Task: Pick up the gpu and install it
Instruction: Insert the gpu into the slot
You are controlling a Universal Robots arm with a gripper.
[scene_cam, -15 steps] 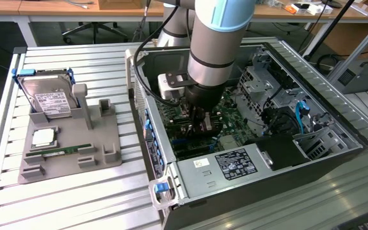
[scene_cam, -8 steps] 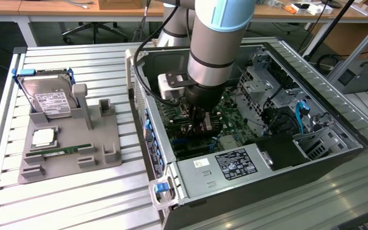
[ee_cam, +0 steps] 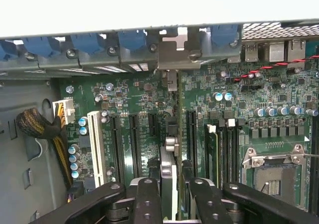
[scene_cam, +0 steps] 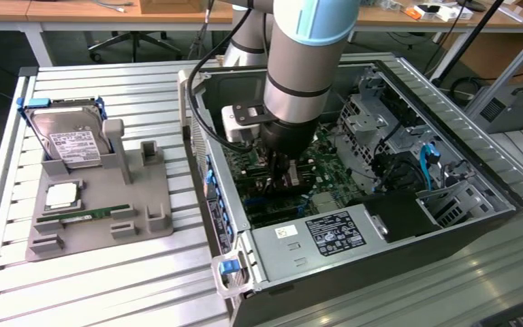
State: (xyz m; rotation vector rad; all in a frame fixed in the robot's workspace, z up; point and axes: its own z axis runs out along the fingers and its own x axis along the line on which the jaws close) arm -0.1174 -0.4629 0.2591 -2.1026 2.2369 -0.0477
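My gripper (ee_cam: 169, 186) is down inside the open computer case (scene_cam: 380, 231), shut on the gpu (ee_cam: 168, 159). The card stands on edge between my two black fingers (ee_cam: 147, 194), over the green motherboard (ee_cam: 124, 99) among the long black expansion slots. Its silver-grey bracket (ee_cam: 175, 52) sits against the case's rear wall, beside the blue slot clips. I cannot tell whether the card's edge is fully down in a slot. In the exterior view the gripper (scene_cam: 284, 178) hangs low over the board under the arm, with the card mostly hidden.
A white slot (ee_cam: 94, 139) and a yellow-black cable bundle (ee_cam: 37, 127) lie to one side of the card, and an open CPU socket (ee_cam: 271, 171) to the other. Outside the case, a grey fixture (scene_cam: 107, 197) holds a hard drive (scene_cam: 71, 143), a CPU (scene_cam: 62, 196) and a green memory stick (scene_cam: 84, 216).
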